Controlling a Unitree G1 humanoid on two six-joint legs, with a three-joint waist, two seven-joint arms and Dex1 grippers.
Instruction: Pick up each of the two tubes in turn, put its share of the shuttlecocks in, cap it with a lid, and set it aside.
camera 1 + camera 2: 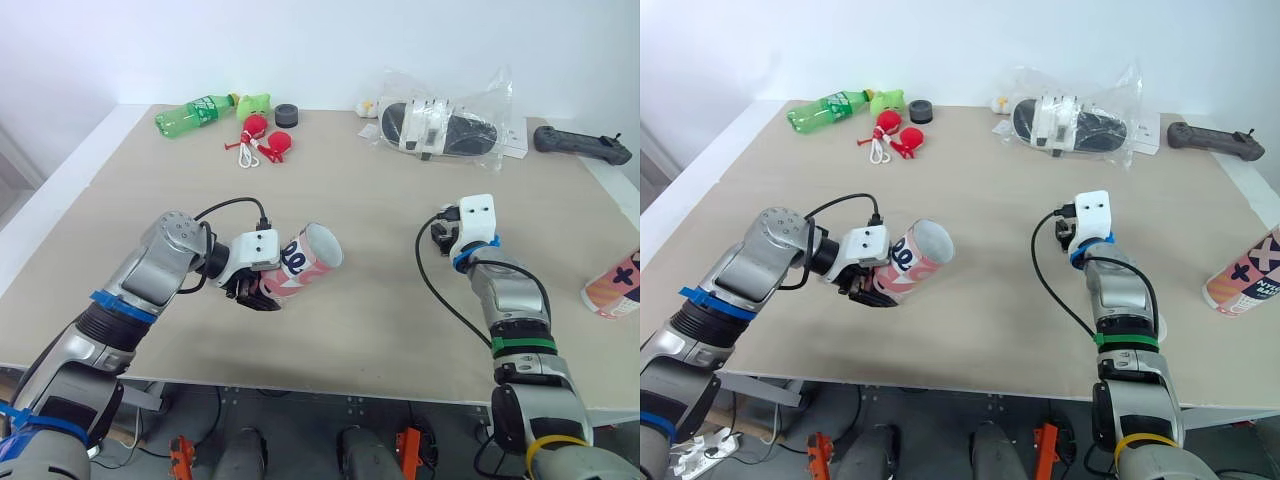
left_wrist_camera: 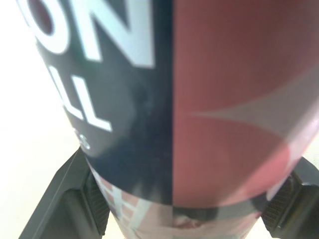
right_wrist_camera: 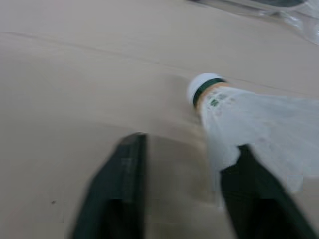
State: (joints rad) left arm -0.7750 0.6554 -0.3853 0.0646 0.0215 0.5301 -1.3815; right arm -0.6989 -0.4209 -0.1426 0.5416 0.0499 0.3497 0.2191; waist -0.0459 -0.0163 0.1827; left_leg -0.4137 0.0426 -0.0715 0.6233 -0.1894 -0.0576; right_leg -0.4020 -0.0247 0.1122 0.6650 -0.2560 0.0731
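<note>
1. Left jaws are clamped on the tube point(image 1: 300, 262), which is tilted above the surface near its front edge, open mouth toward the right arm.
2. Right jaws stand apart over a shuttlecock point(image 3: 249, 124) lying on the surface, feathers just beside one jaw.
3. Centre on the cork end before closing, since feathers probably crush easily.
4. Hold the tube steady and feed the shuttlecock in cork first.

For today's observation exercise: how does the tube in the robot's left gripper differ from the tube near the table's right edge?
The held tube is clamped in the left gripper; the far tube stands ungripped on the table. The held tube tilts, open mouth raised; whether the far tube is open cannot be judged. Both share pink, white and dark print.
</note>
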